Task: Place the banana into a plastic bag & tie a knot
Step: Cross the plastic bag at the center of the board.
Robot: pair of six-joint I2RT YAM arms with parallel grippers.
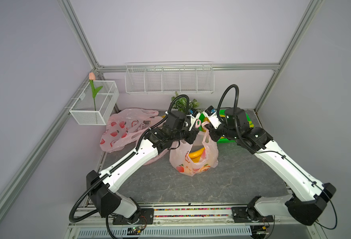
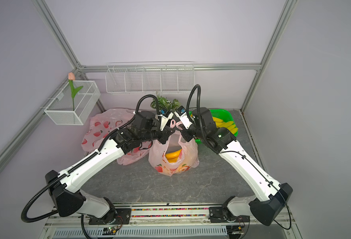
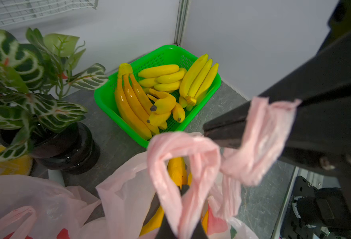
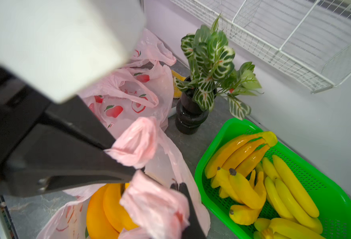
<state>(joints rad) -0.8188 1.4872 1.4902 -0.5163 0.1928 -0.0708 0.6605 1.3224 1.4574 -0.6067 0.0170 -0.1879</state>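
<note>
A pink plastic bag (image 1: 193,163) (image 2: 173,165) stands mid-table with a yellow banana (image 1: 197,154) (image 2: 172,155) inside. Its two handles are lifted above the mouth. My left gripper (image 1: 195,125) (image 3: 184,192) is shut on one handle loop (image 3: 183,161). My right gripper (image 1: 207,126) (image 4: 177,186) is shut on the other handle (image 4: 156,207). The two grippers meet tip to tip over the bag, the handles bunched side by side. In the left wrist view the right gripper's fingers (image 3: 228,130) pinch their handle (image 3: 263,140). The bag's mouth is open between the handles.
A green basket (image 1: 227,141) (image 4: 199,171) full of bananas sits behind my right wrist. A potted plant (image 1: 184,102) stands at the back. A second pink bag (image 1: 125,128) lies under the left arm. Wire baskets (image 1: 94,103) (image 1: 168,79) hang on the walls.
</note>
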